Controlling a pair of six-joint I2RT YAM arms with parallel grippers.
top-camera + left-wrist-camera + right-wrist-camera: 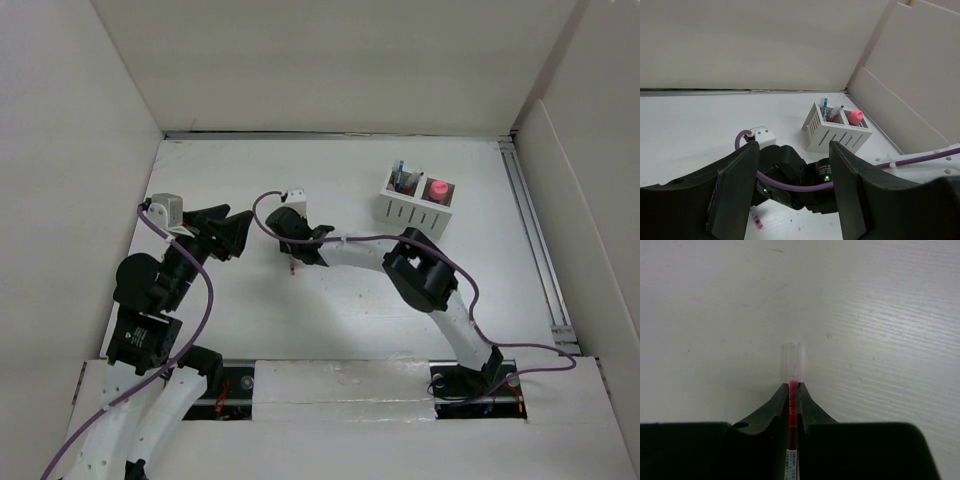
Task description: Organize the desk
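The desk (330,320) is a flat white tabletop that fills the workspace between plain white walls (330,60), with a metal rail (535,240) along its right edge. The right arm reaches from its base at the near right across the desk to a point left of centre. There the right gripper (794,388) points down at the surface. Its two fingers are drawn in narrow and press on both sides of a thin red pen (792,412), which runs lengthwise between them. The pen's clear cap (793,360) projects past the fingertips. The pen sits low at the desk surface; whether it rests on the surface or is raised off it cannot be determined. The left gripper (794,150) is positioned near the left wall, high above the desk and well apart from the right gripper and aimed toward it. Its fingers (735,195) stand apart with nothing held between them, and the right arm's wrist shows through the gap. A small white two-compartment box (413,208) stands upright on the far right part of the desk, well apart from both grippers. The left compartment holds several pens (402,180) standing on end. The right compartment holds a pink object (437,188) whose type cannot be identified. A purple cable (205,300) runs along each arm.
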